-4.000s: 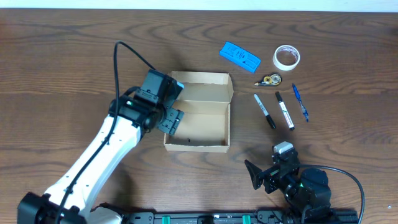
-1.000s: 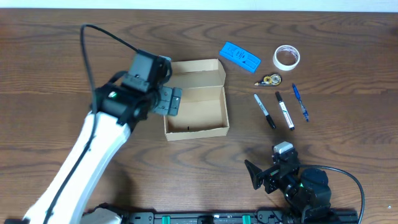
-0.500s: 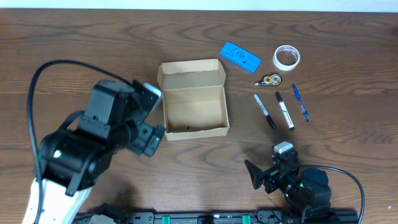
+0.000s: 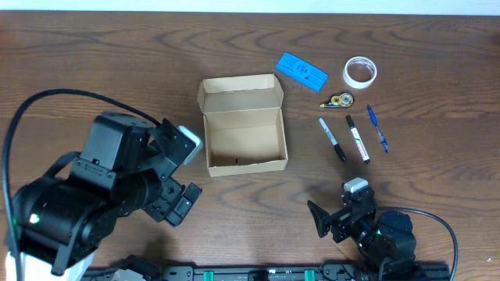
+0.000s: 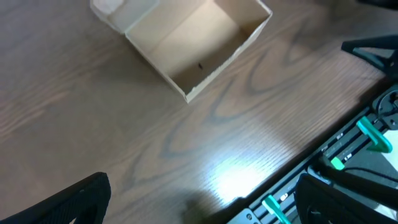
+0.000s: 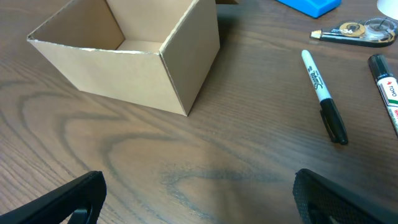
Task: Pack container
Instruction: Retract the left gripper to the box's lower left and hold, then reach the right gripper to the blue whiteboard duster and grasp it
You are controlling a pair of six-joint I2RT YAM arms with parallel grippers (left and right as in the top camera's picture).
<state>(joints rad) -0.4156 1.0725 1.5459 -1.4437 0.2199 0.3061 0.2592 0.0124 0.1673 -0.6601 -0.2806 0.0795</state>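
Observation:
The container [image 4: 244, 142] is an open tan cardboard box at the table's middle, its flap lid [image 4: 238, 93] standing up at the back and nothing visible inside. My left gripper [image 4: 178, 199] hangs open, high above the table to the front left of it, apart from it. The left wrist view shows the container [image 5: 200, 38] at the top and bare wood between the left gripper's [image 5: 199, 211] fingers [image 5: 69, 200]. My right gripper [image 4: 332, 218] rests open near the front edge. In its wrist view the container [image 6: 127, 59] stands ahead on the left, beyond the right gripper [image 6: 199, 202].
Right of the box lie a black marker [image 4: 332, 140], a white-barrelled marker [image 4: 358, 139] and a blue pen [image 4: 377, 128]. Behind them are a blue block [image 4: 301, 71], a tape roll [image 4: 360, 72] and a correction-tape dispenser [image 4: 337, 100]. A black rail [image 5: 348, 146] runs along the front edge.
My left arm has pulled back from the container's left wall to the front left and risen toward the camera. The container sits slightly further left and back than four seconds ago. The right arm is still.

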